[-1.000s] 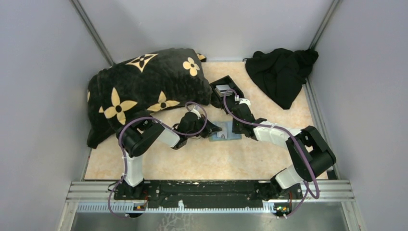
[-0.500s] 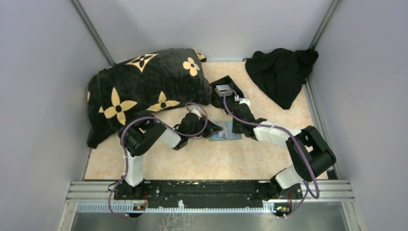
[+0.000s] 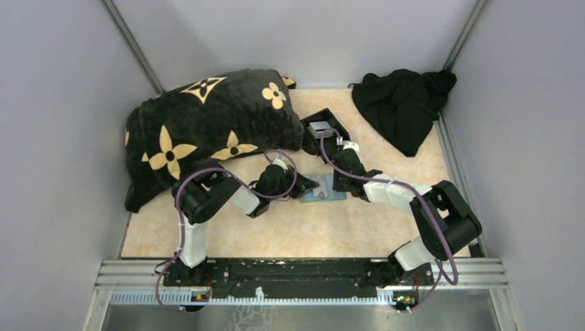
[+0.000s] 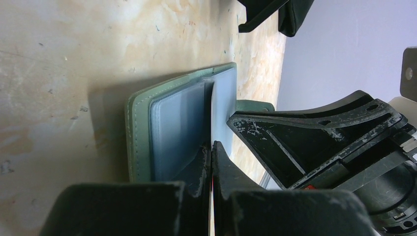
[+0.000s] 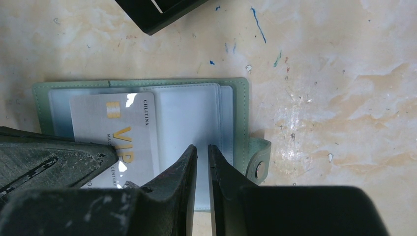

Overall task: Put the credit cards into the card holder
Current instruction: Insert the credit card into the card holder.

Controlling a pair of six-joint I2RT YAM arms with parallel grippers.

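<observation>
The sage-green card holder (image 3: 324, 196) lies open on the table, its clear plastic pockets facing up (image 5: 241, 123). My left gripper (image 4: 211, 147) is shut on a pale credit card seen edge-on (image 4: 212, 113). In the right wrist view this card (image 5: 115, 132) reads "VIP" and lies over the holder's left half. My right gripper (image 5: 202, 150) is almost fully shut, its tips down on the holder's right pockets with nothing clearly between them. More grey cards (image 3: 319, 127) sit in the black box (image 3: 324, 118) behind the holder.
A large black pillow with gold flowers (image 3: 207, 124) fills the back left, close to the left arm. A black cloth (image 3: 403, 103) lies at the back right. The holder's snap tab (image 5: 258, 167) sticks out on its right side.
The left arm has shifted very slightly. The holder, the box and the right arm have not visibly moved.
</observation>
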